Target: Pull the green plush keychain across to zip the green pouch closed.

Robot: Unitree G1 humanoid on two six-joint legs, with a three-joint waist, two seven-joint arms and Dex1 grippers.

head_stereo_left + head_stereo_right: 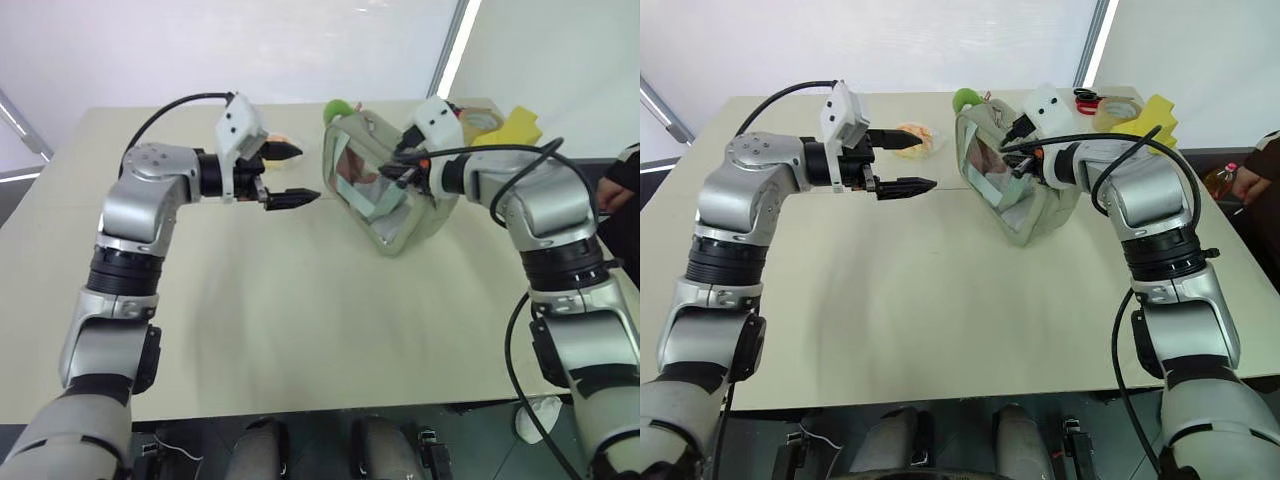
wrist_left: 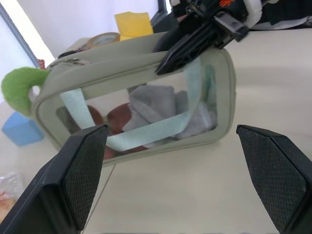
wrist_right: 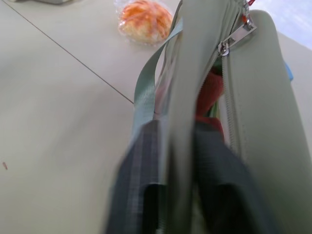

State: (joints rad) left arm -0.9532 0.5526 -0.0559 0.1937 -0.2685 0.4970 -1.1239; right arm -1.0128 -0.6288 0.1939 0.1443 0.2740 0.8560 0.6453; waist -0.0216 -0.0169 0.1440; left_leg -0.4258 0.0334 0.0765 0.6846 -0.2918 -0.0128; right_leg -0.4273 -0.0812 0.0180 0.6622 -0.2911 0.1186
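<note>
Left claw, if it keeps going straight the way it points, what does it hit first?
Most likely the green pouch: the open left claw faces its clear window side, with bare table between. Depth is uncertain.

Left gripper (image 2: 180,180) spread wide, black fingers (image 2: 80,170) flanking green pouch (image 2: 214,134) without touching. Pouch lying on pale table (image 2: 195,195), clear window facing camera, pale straps across it, reddish and grey-white contents inside. Green plush keychain (image 2: 19,90) hanging at one end of zipper. Right gripper (image 2: 192,44) clamped on pouch's top edge at other end. Blue block (image 2: 22,130), tape roll (image 2: 102,39), yellow item (image 2: 134,22) behind.
</note>
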